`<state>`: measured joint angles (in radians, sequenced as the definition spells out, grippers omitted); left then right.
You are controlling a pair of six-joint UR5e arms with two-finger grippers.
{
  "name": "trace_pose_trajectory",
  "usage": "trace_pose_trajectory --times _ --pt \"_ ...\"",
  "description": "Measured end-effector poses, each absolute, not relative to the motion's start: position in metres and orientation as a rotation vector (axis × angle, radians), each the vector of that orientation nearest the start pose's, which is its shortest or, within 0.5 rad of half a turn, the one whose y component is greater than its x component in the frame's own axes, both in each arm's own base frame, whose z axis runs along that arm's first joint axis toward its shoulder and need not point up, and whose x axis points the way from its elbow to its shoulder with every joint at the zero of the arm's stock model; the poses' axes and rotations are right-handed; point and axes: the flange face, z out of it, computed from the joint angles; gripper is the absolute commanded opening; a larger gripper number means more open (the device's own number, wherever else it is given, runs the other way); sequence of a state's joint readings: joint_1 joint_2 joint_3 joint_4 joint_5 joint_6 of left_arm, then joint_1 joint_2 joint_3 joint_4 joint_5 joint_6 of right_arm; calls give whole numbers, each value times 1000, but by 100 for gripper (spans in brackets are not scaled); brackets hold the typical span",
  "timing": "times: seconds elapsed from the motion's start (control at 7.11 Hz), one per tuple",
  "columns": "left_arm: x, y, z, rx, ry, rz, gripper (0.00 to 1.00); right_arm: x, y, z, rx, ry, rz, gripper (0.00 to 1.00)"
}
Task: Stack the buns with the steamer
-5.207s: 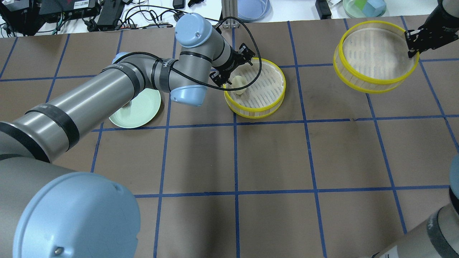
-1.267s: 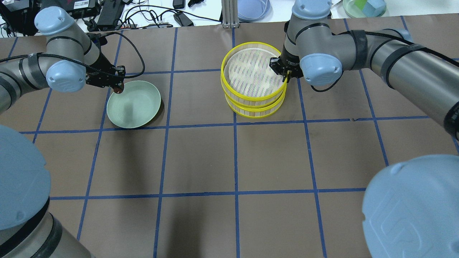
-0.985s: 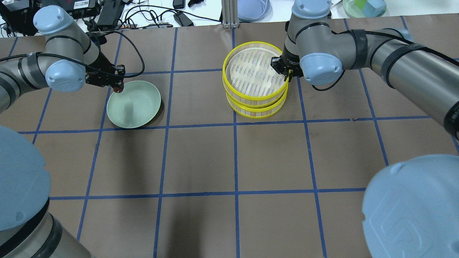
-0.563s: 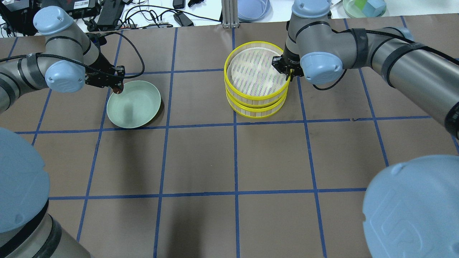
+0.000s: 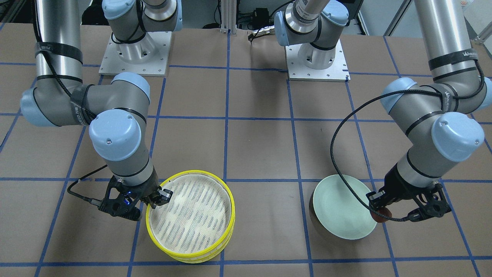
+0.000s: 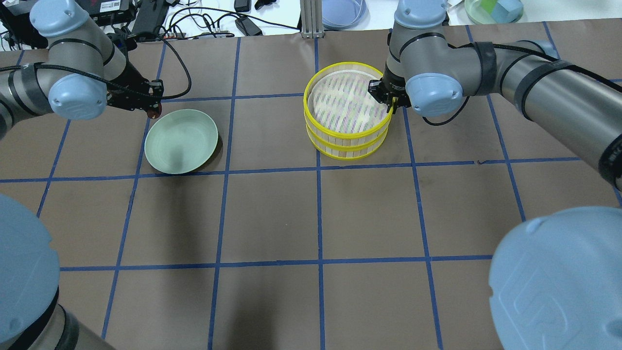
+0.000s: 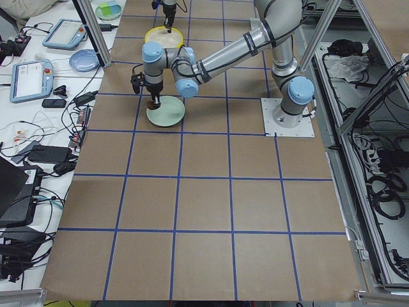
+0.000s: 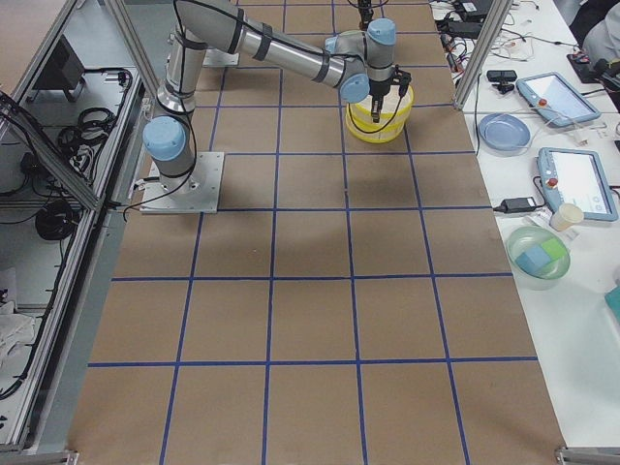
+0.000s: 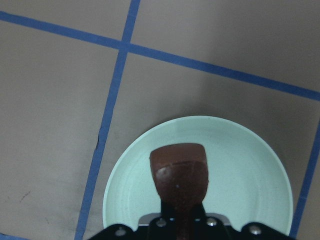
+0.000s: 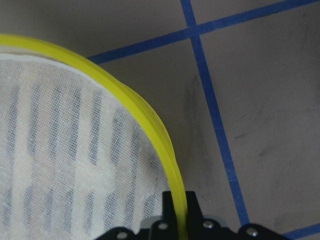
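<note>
Pinching dark bun (image 9: 179, 172) above plate (image 6: 194, 146) edge: left tool (image 6: 153, 109); right tool (image 6: 391, 102) pinching top steamer tier (image 6: 345, 97) by rim.

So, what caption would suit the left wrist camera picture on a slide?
Left tool holding a reddish-brown bun over the mint-green plate on a blue-gridded table.

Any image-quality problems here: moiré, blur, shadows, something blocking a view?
Overhead exterior: the white mesh lining of the top yellow-rimmed steamer tier shows pink-green moiré stripes; large blue-grey arm joints block both lower corners. Left wrist-mounted: the dark reddish-brown bun is sharp against the mint-green plate, no glare. Right wrist-mounted: the mesh weave is crisp.
</note>
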<state>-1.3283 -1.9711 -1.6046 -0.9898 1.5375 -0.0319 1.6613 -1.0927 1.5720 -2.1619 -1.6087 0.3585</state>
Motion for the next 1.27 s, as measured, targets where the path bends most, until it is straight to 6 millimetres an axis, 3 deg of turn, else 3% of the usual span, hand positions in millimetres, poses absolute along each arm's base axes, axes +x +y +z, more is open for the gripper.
trace_pose_trajectory --times 0.14,0.42,0.7,0.84,0.99,1.27 --pt "9 -644 327 -462 3122 -285 0 188 -639 271 424 3120 -187 100" --pt "-19 -636 357 -535 3165 -362 0 187 -635 293 409 3119 -225 100" --pt "-33 -634 359 -578 3188 -372 0 183 -612 348 327 3131 -229 100" --pt "-44 -634 361 -612 3200 -384 0 178 -590 386 244 3149 -216 100" --pt "-68 -632 367 -666 3209 -400 0 173 -559 426 174 3167 -179 100" --pt "-145 -629 374 -894 3226 -506 0 168 -497 491 120 3172 -131 100"
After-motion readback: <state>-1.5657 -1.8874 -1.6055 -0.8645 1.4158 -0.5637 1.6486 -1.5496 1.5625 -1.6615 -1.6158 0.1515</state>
